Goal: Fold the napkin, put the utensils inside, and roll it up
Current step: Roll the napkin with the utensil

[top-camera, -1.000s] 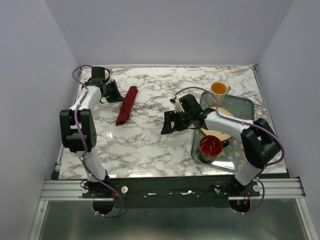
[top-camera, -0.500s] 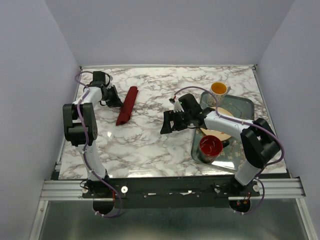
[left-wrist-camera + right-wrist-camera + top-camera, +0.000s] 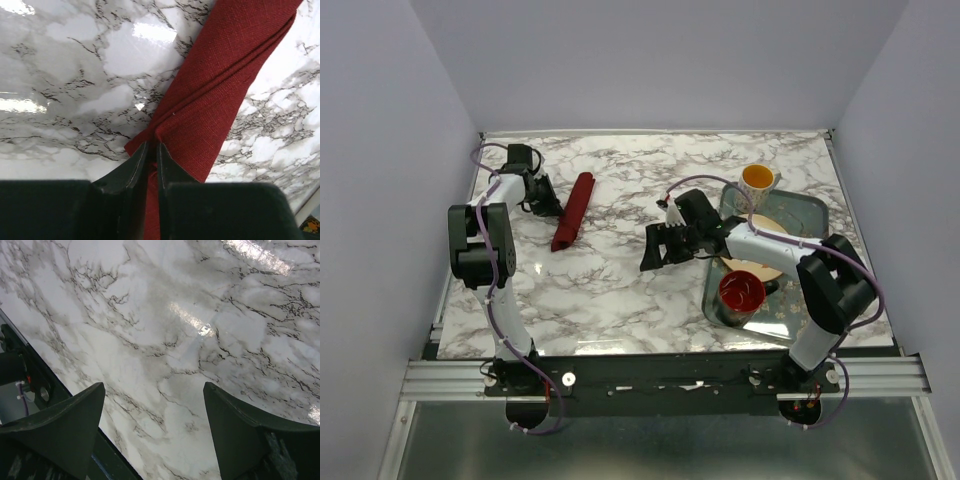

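The napkin (image 3: pixel 573 210) lies on the left far part of the bench (image 3: pixel 620 290) as a long narrow strip. It is folded over on itself several times, and the layered edges show plainly in the left wrist view. The left pincer (image 3: pixel 152 145) is closed almost to nothing about midway along the left long edge of that strip, with a sliver of red cloth caught between its jaws. The right pincer (image 3: pixel 154 386) hangs wide open over bare marble near the middle of the bench and holds nothing. It sits just left of the tray (image 3: pixel 812 212), which carries the mug (image 3: pixel 758 179) and a second mug, red inside (image 3: pixel 741 290). No fork shows in any view, and whether it is tucked inside the folds cannot be told. The cloth looks light, limp and a little grippy, so it should drag and bunch rather than slide, and a pull at one corner would likely peel the layers apart. A safer hold is probably across the full thickness of the strip at its end, pinching all layers together. The free pincer could press the other end flat to keep the folds in line when rolling.
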Available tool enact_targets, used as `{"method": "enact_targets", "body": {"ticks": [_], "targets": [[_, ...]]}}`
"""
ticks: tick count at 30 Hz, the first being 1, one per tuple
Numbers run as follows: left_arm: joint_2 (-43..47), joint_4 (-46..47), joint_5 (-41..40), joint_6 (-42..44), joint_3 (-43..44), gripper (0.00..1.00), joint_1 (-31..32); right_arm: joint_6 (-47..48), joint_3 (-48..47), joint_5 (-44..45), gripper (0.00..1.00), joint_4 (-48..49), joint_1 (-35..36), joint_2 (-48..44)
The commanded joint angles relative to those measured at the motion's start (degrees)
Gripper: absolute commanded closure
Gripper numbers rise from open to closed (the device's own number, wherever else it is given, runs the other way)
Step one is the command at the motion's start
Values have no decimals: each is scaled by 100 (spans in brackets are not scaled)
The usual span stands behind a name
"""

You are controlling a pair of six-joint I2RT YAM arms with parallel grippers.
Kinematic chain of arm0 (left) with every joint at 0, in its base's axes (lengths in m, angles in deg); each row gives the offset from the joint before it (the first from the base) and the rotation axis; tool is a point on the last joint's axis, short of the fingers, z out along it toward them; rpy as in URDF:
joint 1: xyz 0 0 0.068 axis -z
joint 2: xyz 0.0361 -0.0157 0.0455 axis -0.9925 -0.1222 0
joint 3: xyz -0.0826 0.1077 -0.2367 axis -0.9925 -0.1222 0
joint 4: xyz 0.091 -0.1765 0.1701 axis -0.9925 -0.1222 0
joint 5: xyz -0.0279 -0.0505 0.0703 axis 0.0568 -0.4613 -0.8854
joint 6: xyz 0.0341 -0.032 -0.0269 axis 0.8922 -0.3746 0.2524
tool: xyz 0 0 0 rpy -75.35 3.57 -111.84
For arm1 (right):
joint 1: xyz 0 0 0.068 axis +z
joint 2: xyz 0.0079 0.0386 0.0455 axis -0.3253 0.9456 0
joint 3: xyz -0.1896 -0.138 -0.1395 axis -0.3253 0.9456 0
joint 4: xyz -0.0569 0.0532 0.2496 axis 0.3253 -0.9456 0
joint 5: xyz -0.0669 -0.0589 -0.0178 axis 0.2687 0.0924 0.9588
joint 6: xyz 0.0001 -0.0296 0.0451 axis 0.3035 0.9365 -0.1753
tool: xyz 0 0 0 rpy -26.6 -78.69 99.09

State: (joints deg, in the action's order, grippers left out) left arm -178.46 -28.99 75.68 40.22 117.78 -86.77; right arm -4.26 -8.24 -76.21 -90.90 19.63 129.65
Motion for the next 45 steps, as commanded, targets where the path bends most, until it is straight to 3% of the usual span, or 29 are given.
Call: {"method": "enact_targets", "body": {"ticks": [1,7,35,45], "targets": [[112,-127,-336,95,157,77,-34,-9,-202,-12,12,-51,85,200],[103,-171,-363,112,175,72,-34,-9,-317,-38,12,-60,112,227],[428,-171,-740,68,-230,74,-16,35,-334,-73,12,-69,138,270],[1017,-276,-1110,130,-186,65,-16,18,-308,-56,12,-60,147,270]]}}
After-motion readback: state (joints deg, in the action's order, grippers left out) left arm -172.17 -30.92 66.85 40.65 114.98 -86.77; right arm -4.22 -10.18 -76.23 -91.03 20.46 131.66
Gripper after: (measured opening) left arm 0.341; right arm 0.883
